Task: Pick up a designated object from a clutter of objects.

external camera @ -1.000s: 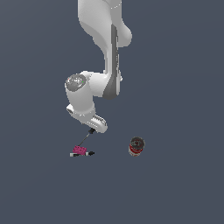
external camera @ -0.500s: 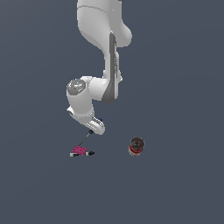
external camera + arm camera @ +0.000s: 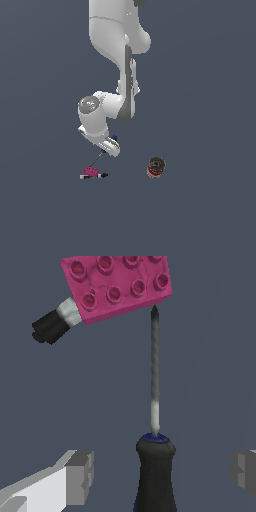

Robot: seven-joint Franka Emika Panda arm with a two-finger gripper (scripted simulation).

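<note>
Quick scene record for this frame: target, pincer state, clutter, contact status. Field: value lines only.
target: screwdriver, black handle, thin dark shaft
target pose: tip meets the pink block's edge in the wrist view; actual contact unclear
pincer: open, fingers either side of the handle, gaps on both sides
marker: partly under the pink block
can: apart, toward the exterior view's right
grasp: not yet closed

Glossy white arm (image 3: 116, 45) built of rounded, tubular links, with a dark grey seam running down the side of the forearm link and a grey circular cap (image 3: 89, 104) closing the bulbous wrist joint. Gripper (image 3: 162, 471) with white finger bodies that end in blocky, flat-faced grey pads (image 3: 81, 477); a small dark spot by the white hand is part of the screwdriver's handle.
</note>
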